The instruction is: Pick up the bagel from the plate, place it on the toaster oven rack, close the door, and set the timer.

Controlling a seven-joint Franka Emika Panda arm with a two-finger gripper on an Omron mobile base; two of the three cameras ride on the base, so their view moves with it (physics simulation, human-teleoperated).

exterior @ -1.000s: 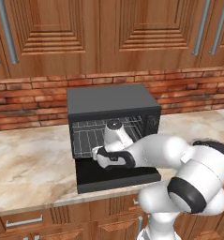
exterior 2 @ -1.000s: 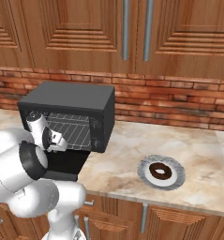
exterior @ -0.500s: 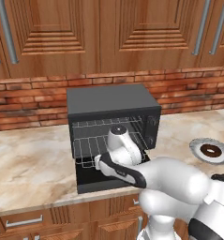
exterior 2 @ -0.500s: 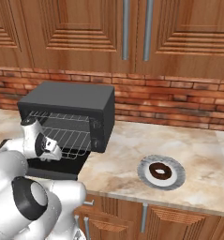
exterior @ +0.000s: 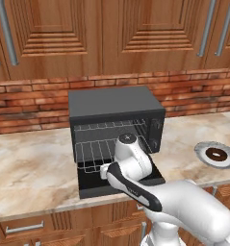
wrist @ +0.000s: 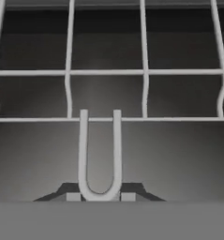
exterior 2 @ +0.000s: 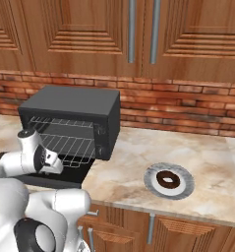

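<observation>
The gripper (wrist: 100, 197) is closed on the small front loop of the toaster oven rack (wrist: 106, 96), its two dark fingertips pinching the bottom of the loop. The single toaster oven (exterior: 115, 113) stands on the table (exterior: 30, 163) with its door (exterior: 95, 185) folded down flat. One bagel (exterior 2: 167, 179) lies on the one plate (exterior 2: 152, 182), well apart to the oven's right.

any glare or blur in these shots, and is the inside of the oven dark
Hand view: soft and slightly blurred, the rack wires pale against a dim grey oven floor, brightest at centre, no glare. Left base view: sharp, evenly lit, the oven cavity shadowed. Right base view: even light, faint shading under the plate with the bagel, no reflections.
</observation>
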